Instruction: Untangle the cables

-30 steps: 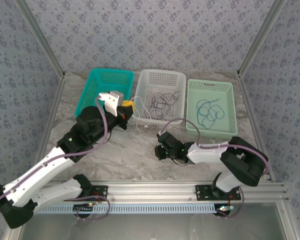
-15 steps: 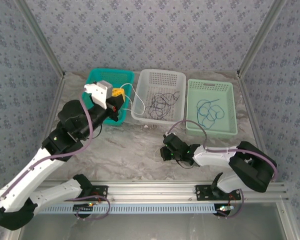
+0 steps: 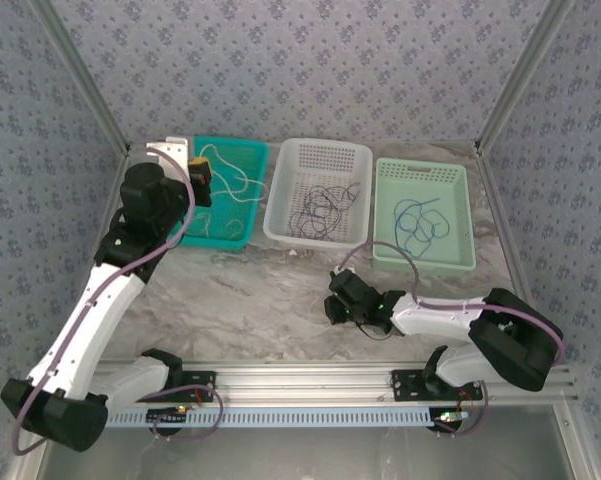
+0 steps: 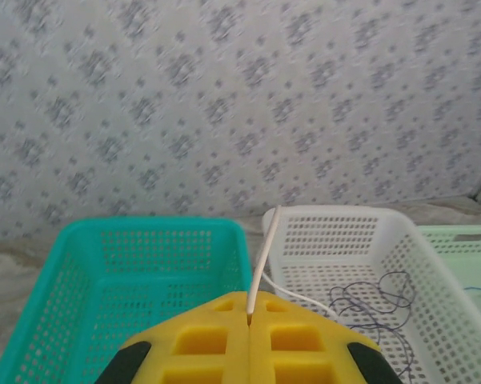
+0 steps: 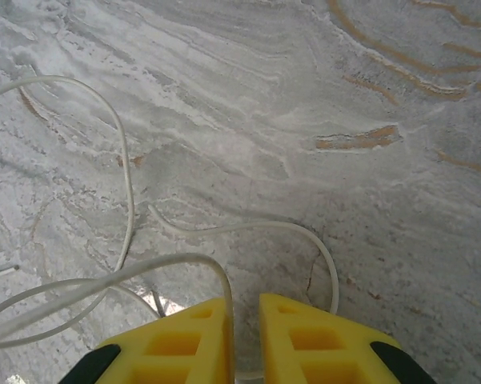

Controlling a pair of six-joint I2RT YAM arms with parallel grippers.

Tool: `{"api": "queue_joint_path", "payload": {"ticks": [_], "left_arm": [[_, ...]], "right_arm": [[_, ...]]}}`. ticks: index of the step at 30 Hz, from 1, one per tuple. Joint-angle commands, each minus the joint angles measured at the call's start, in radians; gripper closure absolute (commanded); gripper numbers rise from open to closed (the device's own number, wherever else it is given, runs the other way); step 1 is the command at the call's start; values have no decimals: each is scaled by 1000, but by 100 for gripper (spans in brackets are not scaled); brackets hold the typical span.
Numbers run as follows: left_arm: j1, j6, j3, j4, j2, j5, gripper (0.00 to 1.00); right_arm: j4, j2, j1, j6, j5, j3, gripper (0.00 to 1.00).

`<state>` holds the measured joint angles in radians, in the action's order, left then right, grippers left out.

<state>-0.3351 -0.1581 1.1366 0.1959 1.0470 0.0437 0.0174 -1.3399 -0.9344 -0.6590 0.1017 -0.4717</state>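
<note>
**A:** Blue-grey patterned wallpaper [image 3: 310,60] on three sides and a grey marbled worktop [image 3: 250,290]. Three baskets stand along its back edge.

**B:** Where are the cables?

**A:** The dark cables [image 3: 320,208] lie in a heap in the white basket [image 3: 320,146]. A blue cable [image 3: 420,222] lies alone in the pale green basket [image 3: 420,165]. The left hand [image 3: 202,172] is raised over the teal basket [image 3: 242,150], its fingers closed tight on a white cable [image 4: 264,248].

**B:** So that one is being sorted out?

**A:** I'd judge so: it looks like the white cable is being carried across to the teal basket. In the left wrist view, though, one strand hangs in the air in front of the white basket.

**B:** And the right hand [image 3: 338,297]?

**A:** It is low over the worktop with its fingers a narrow slit apart. Pale loops [image 5: 128,184] lie on the marble below, and one runs into that slit. It looks loose rather than pinched, but I can't be sure.

**B:** Next move?

**A:** Probably to draw the hanging strand fully over the teal basket. Then lower the cable and let go, so all of it lands in the teal basket.
</note>
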Motion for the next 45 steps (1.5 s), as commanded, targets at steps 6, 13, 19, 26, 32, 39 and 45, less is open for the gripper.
{"api": "queue_joint_path", "payload": {"ticks": [6, 13, 19, 26, 32, 39, 45], "left_arm": [[146, -80, -5, -76, 95, -120, 96], [239, -130, 3, -106, 270, -159, 96], [260, -133, 57, -89, 403, -100, 96], [259, -186, 55, -3, 470, -131, 45], [150, -142, -30, -12, 373, -40, 5], [-34, -81, -133, -7, 204, 24, 1], [-183, -98, -278, 8, 70, 29, 3]], "right_arm": [[-62, 33, -8, -11, 45, 10, 80], [-86, 60, -8, -5, 44, 11, 76], [-92, 103, -8, -10, 41, 25, 76], [-91, 146, -9, -5, 43, 44, 77], [-121, 179, -9, 5, 54, 36, 77], [-172, 279, -8, -1, 98, 39, 67], [-177, 336, -9, 19, 94, 34, 51]]}}
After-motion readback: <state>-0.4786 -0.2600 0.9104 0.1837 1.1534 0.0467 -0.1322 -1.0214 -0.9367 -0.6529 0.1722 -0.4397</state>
